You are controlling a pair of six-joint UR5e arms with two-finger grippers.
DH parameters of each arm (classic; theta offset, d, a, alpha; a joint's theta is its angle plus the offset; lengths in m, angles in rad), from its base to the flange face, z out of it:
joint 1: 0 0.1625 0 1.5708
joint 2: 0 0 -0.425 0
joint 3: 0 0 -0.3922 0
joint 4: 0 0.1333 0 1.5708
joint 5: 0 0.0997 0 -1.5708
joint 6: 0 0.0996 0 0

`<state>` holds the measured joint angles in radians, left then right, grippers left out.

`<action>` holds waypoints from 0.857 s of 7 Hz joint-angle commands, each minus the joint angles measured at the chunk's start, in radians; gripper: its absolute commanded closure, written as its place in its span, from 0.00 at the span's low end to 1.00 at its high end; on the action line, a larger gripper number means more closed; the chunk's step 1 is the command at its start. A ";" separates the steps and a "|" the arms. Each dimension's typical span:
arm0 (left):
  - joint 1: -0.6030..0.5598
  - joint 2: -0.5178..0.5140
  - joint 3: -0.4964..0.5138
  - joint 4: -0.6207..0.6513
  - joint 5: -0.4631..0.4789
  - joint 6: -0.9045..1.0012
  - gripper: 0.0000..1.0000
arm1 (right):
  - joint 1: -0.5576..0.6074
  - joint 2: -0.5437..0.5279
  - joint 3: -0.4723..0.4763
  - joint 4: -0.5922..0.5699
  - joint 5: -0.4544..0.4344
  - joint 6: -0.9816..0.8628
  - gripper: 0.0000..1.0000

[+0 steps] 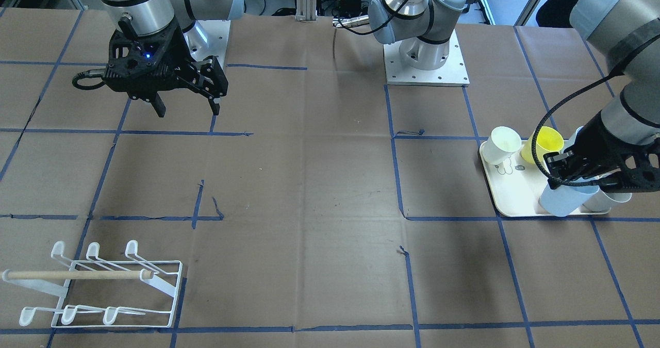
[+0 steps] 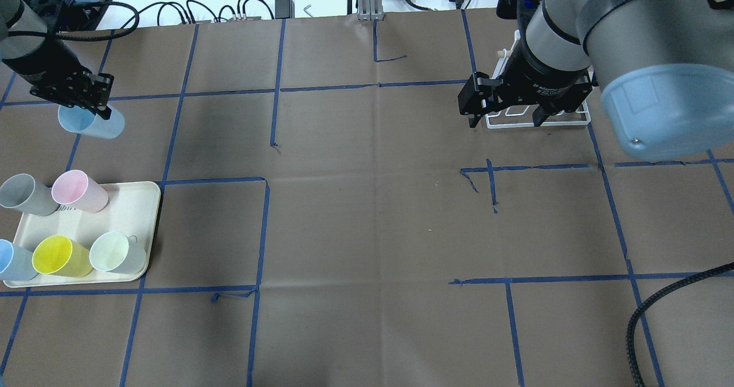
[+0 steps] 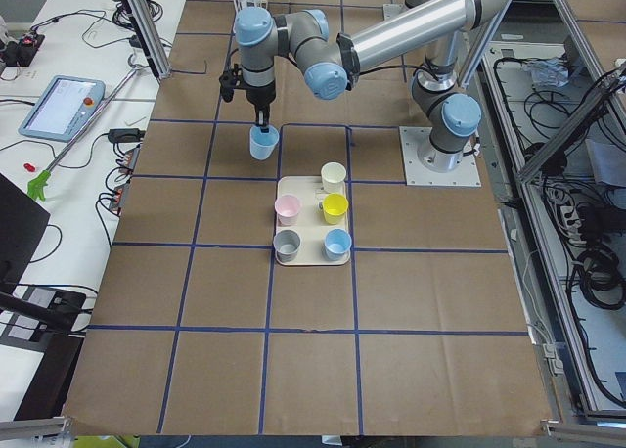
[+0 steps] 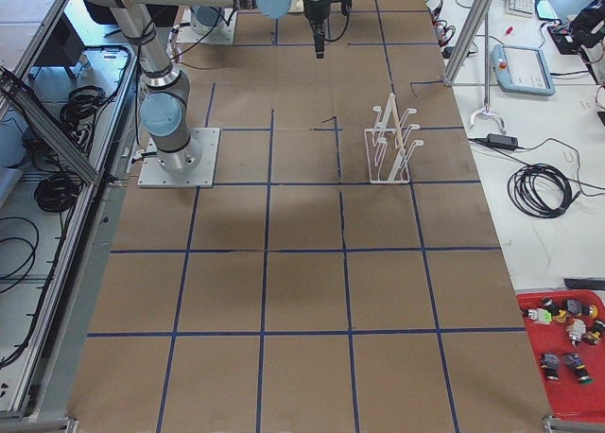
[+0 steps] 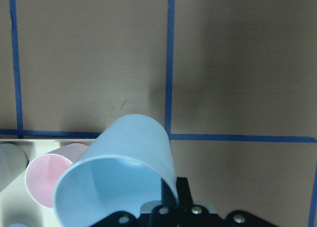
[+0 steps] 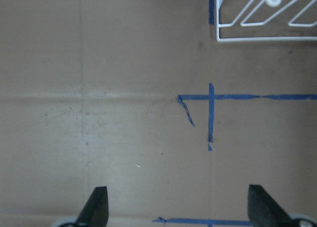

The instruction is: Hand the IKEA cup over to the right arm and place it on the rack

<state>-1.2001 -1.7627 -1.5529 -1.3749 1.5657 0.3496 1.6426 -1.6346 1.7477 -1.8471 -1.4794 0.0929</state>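
Observation:
My left gripper (image 2: 80,97) is shut on the rim of a light blue IKEA cup (image 2: 92,122) and holds it upright above the table, just beyond the tray. The cup also shows in the front view (image 1: 567,198), the left side view (image 3: 262,143) and the left wrist view (image 5: 119,172). My right gripper (image 1: 188,108) is open and empty, hovering high over the table; it also shows in the overhead view (image 2: 507,117). The white wire rack (image 1: 103,286) with a wooden dowel stands on the table, partly hidden behind the right gripper in the overhead view (image 2: 573,120).
A cream tray (image 2: 132,203) holds a grey cup (image 2: 26,195), a pink cup (image 2: 80,191), a yellow cup (image 2: 60,256), a pale cup (image 2: 117,252) and another blue cup (image 2: 14,261). Brown paper with blue tape lines covers the table.

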 commanded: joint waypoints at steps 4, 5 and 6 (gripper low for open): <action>-0.050 0.003 0.021 0.185 -0.426 0.055 1.00 | 0.002 -0.007 0.240 -0.651 0.171 0.500 0.00; -0.076 0.017 -0.010 0.245 -0.541 0.089 1.00 | 0.003 0.002 0.245 -0.744 0.221 0.607 0.00; -0.097 0.035 -0.062 0.342 -0.643 0.135 1.00 | 0.003 0.016 0.257 -0.788 0.246 0.728 0.00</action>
<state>-1.2709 -1.7456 -1.5635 -1.1381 1.0532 0.4344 1.6455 -1.6327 1.9914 -2.5542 -1.2729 0.6838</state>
